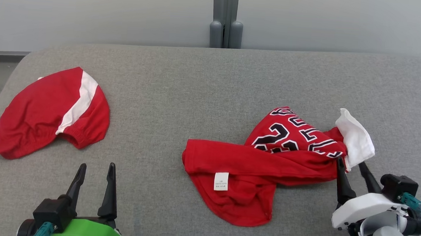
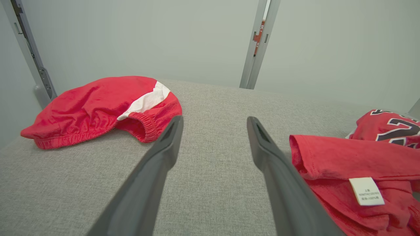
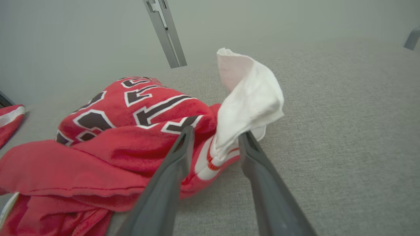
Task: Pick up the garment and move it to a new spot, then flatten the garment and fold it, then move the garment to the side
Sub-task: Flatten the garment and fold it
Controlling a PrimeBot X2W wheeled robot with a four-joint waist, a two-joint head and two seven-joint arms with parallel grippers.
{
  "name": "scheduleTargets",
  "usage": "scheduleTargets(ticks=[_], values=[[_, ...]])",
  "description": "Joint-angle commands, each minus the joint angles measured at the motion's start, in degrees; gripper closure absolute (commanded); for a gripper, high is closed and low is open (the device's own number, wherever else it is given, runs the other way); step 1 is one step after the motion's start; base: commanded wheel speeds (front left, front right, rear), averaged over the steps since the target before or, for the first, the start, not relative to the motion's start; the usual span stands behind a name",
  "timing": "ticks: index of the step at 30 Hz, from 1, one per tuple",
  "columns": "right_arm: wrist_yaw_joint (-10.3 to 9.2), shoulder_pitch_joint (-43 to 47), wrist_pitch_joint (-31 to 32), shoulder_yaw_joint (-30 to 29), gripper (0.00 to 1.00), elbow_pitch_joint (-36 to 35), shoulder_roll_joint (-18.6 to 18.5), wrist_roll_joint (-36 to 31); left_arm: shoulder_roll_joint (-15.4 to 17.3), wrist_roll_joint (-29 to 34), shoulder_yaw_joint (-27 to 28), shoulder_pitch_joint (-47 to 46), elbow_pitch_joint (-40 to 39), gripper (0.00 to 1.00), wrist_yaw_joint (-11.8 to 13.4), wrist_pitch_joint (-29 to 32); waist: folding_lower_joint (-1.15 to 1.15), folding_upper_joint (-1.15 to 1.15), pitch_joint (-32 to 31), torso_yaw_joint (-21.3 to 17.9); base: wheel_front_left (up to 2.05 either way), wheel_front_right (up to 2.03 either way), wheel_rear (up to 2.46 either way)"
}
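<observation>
The garment (image 1: 259, 162), a crumpled red jersey with black-and-white numbers and a white sleeve (image 1: 355, 139), lies right of centre on the grey padded table (image 1: 213, 81). My right gripper (image 1: 350, 162) is at its right end. In the right wrist view the jersey (image 3: 115, 137) bunches to the left, and the right gripper (image 3: 216, 132) stands open with the hem of the white sleeve (image 3: 252, 98) lying loosely between its fingers. My left gripper (image 1: 97, 165) hovers open and empty at the near left. In the left wrist view the left gripper (image 2: 215, 119) points over bare table, left of the jersey (image 2: 344, 160).
Red shorts with a white stripe (image 1: 51, 110) lie at the table's far left, seen too in the left wrist view (image 2: 98, 105). A grey post (image 1: 225, 19) stands behind the table's back edge. Bare table stretches between the two garments.
</observation>
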Motion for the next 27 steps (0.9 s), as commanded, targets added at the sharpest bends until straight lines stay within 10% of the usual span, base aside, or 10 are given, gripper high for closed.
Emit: scheduleTargets(ticks=[1, 14, 27], values=[[0.01, 1.1, -0.3, -1.2, 0.00, -2.5, 0.1, -1.2, 0.1, 0.2, 0.1, 0.1, -0.1, 0.00, 0.0, 0.0, 0.00, 0.00, -0.1, -0.3, 0.00, 0.00, 0.00], [0.01, 14.2, -0.2, -3.1, 0.00, -26.8, 3.4, -7.6, 0.1, 1.2, -0.9, 0.1, 0.8, 0.00, -0.6, 0.0, 0.00, 0.00, -0.6, -2.1, 0.00, 0.00, 0.00], [0.01, 16.0, -0.2, 2.1, 0.00, -30.5, 4.8, -8.2, 0.1, 2.6, -7.7, -5.4, 8.0, 0.00, -1.4, 0.0, 0.00, 0.00, 1.1, -7.1, 0.00, 0.00, 0.00]])
